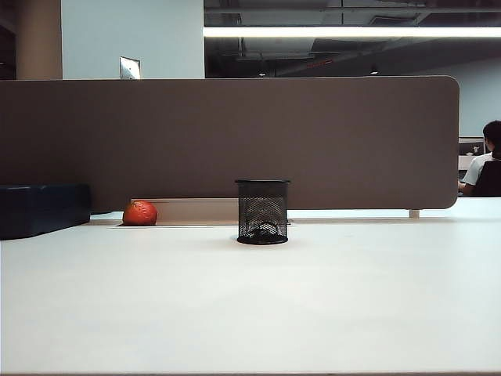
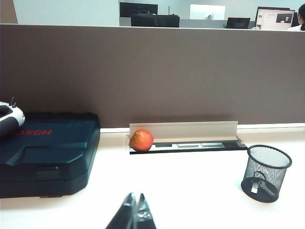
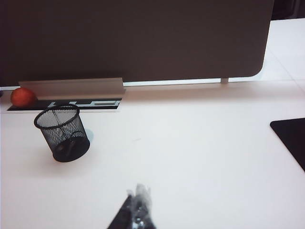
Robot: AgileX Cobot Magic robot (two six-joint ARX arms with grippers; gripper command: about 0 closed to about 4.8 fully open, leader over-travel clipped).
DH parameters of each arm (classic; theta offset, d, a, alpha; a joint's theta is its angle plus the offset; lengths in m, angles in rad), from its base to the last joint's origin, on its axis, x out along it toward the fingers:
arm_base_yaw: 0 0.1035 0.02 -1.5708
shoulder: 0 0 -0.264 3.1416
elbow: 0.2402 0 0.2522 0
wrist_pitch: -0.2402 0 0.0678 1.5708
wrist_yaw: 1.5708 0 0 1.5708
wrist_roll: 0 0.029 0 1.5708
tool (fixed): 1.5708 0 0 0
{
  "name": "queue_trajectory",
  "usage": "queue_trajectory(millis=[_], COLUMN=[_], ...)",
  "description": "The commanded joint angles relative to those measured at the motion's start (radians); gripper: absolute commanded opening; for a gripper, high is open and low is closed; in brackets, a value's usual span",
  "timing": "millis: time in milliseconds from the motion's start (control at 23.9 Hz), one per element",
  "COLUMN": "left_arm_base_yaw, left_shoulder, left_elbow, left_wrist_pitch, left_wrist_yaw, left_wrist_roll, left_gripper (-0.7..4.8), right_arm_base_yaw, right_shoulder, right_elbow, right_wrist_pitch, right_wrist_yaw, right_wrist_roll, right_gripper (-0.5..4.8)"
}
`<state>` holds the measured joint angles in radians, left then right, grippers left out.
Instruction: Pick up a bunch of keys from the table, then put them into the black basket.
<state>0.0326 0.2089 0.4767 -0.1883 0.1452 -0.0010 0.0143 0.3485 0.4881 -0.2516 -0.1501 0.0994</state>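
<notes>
— Keys (image 2: 259, 183) sit inside the black basket (image 2: 265, 173), which we see upright on the white surface (image 1: 250, 313) near the brown partition (image 1: 235, 141).
— And our pincers?
— We find the left pincer (image 2: 135, 214) and right pincer (image 3: 138, 210) both pressed together, empty, high over the surface, well apart from the basket.
— An orange-red ball (image 1: 140, 213) lies beside the Bosch case (image 2: 47, 152).

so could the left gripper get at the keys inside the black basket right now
Probably not as it stands. The left gripper is shut and well short of the black basket, with bare table between them. The bunch of keys lies at the bottom, reachable only through the open top.
</notes>
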Motion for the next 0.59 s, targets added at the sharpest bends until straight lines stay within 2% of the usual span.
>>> queue_trajectory(millis=[42,335,586], left_arm_base_yaw=[-0.001,-0.001,-0.001], left_shoulder=[-0.04,-0.115,-0.117], left_elbow=[-0.035,-0.155,-0.202], left_wrist_pitch=[0.01,0.017,0.047], left_wrist_yaw=[-0.003,-0.003,-0.004], left_wrist_roll=[-0.003,-0.003,0.0], left_gripper=[-0.06,-0.06,-0.06], right_arm_base_yaw=[0.001,0.002,0.002], right_shoulder=[-0.044,-0.209,-0.265], right_elbow=[-0.03,-0.191,-0.245], right_wrist_pitch=[0.025,0.106,0.106], right_wrist_yaw=[0.025,0.048,0.047], right_wrist_roll=[0.002,0.002,0.002], right_gripper=[-0.08,-0.08,-0.08])
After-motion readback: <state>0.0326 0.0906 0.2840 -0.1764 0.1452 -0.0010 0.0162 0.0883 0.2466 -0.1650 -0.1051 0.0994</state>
